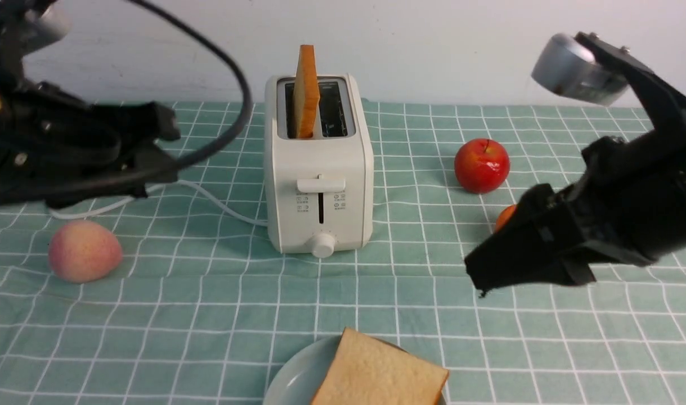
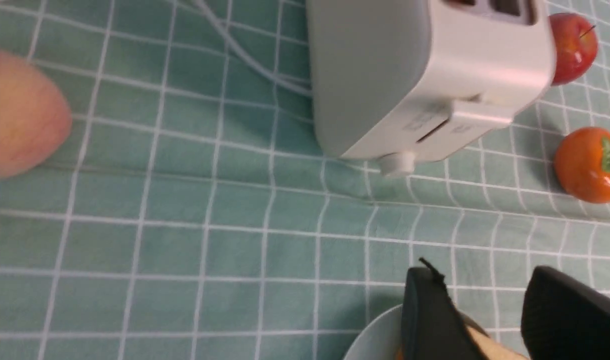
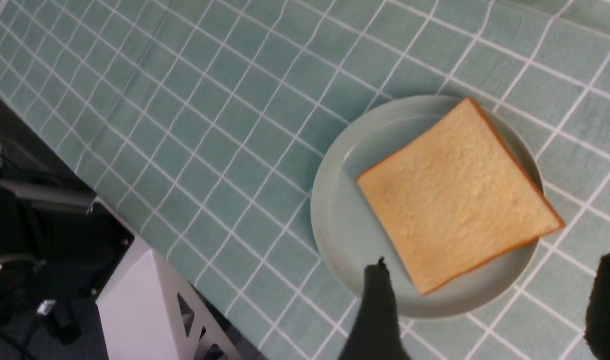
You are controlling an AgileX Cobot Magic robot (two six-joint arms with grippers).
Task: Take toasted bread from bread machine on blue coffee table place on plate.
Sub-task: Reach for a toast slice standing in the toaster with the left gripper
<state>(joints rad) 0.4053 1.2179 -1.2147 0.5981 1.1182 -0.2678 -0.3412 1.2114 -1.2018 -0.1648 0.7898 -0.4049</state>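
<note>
One slice of toasted bread [image 1: 306, 90] stands upright in the left slot of the cream bread machine [image 1: 319, 185] on the blue coffee table [image 1: 208, 298]. Another slice [image 1: 377, 374] lies flat on the plate [image 1: 289, 382] at the near edge. My right gripper [image 1: 478, 275] hovers to the right of the plate, open and empty. In the right wrist view its fingers [image 3: 380, 300] stand wide apart over the plate's rim [image 3: 335, 235], clear of the toast [image 3: 457, 195]. My left gripper [image 1: 166, 146] hangs left of the toaster, open, with cloth, the plate's edge and some toast showing between its fingers [image 2: 425, 300].
A peach [image 1: 84, 250] lies front left and a red apple [image 1: 482, 166] right of the toaster. An orange fruit [image 1: 505, 216] sits partly behind my right gripper. The white cord [image 1: 219, 205] trails left from the toaster. The table's near edge shows beside a white frame [image 3: 150, 295].
</note>
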